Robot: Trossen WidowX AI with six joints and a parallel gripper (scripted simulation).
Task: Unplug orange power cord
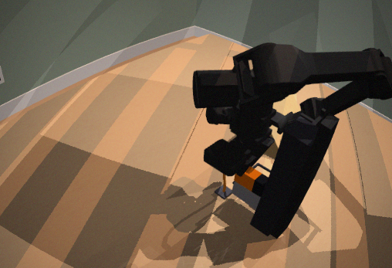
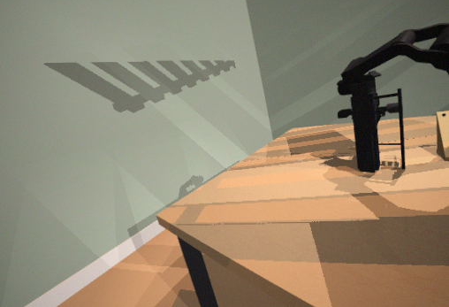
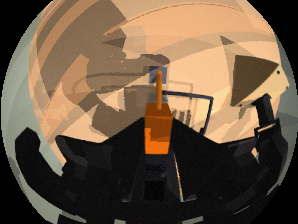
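The orange plug (image 1: 244,180) (image 3: 158,144) is between the black fingers of my gripper (image 3: 157,121), which is shut on it. The plug is right above the grey power strip (image 1: 247,195); whether its prongs are in a socket is hidden. The orange cord (image 1: 224,183) (image 3: 159,90) runs from the plug's end down to a small grey square plate (image 1: 223,193) (image 3: 158,75) on the table. In the exterior view the arm hides the plug and the strip.
A thin dark frame (image 3: 212,102) stands beside the strip. A pale wedge-shaped board (image 2: 444,134) (image 3: 252,82) stands farther off to the side. The wooden table (image 2: 265,208) has a near corner in the exterior view. Shadows cross the table around the gripper.
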